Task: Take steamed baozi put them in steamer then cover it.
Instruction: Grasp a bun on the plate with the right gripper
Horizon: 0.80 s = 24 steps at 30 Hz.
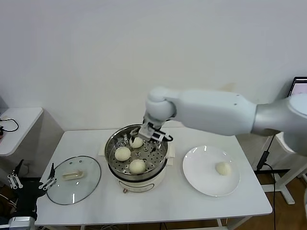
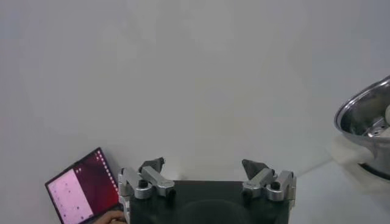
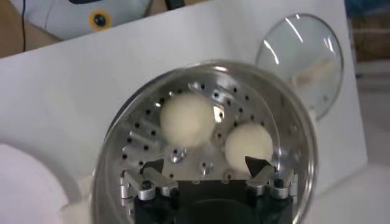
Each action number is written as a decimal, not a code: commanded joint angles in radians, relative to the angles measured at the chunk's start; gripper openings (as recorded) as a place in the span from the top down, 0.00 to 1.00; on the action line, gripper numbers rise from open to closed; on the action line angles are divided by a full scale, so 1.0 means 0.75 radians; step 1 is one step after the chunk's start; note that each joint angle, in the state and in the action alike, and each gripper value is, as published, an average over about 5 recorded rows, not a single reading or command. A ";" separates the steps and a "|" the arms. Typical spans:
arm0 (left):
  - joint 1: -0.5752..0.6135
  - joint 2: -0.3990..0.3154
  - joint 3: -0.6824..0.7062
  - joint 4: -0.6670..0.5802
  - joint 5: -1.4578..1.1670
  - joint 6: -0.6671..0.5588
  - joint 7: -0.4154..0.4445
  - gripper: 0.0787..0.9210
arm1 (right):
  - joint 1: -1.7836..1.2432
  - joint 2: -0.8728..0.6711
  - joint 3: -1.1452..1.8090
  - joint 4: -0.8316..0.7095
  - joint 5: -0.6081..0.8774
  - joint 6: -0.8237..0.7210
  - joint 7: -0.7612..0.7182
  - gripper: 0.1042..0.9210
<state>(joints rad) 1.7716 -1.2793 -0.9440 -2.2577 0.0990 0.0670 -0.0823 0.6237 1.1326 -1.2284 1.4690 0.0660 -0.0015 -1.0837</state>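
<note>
- My right gripper (image 1: 138, 138) is up above the steamer (image 1: 137, 157), over the far side of its perforated tray; the jaws stand wide and grip nothing.
- Directly between them in the head view rests one steamed baozi (image 1: 136, 142) (I judge it just set down, since open jaws are above it).
- Two more baozi lie on the tray: one on my left side (image 1: 123, 154) and one toward the near rim (image 1: 137, 166). They sit apart from each other, which leaves steam holes free between them.
- The fourth baozi (image 1: 222, 168) waits alone on the white plate (image 1: 196, 177), on my right beside the steamer, so one fetch is left.
- The cover (image 1: 73, 179) lies flat on the table (image 1: 172, 203) to the left of the steamer, handle up, ready for a top grasp.
- My left gripper (image 1: 33, 183) hangs wide open and empty off the table's left edge, near the cover (sensibly parked; lidding looks like its job).
</note>
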 commanded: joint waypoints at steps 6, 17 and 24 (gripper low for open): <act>-0.023 0.025 0.035 0.003 0.009 0.007 0.004 0.12 | -0.148 -0.728 0.187 0.209 0.002 -0.429 -0.012 0.12; -0.035 0.041 0.082 0.008 0.044 0.021 0.013 0.12 | -0.825 -0.965 0.589 0.164 -0.268 -0.403 0.014 0.12; -0.023 0.039 0.096 0.001 0.064 0.025 0.017 0.12 | -0.953 -0.899 0.638 0.050 -0.360 -0.414 0.033 0.12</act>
<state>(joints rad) 1.7543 -1.2513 -0.8799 -2.2560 0.1422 0.0852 -0.0701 0.1685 0.5431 -0.8887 1.5617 -0.0917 -0.2777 -1.0678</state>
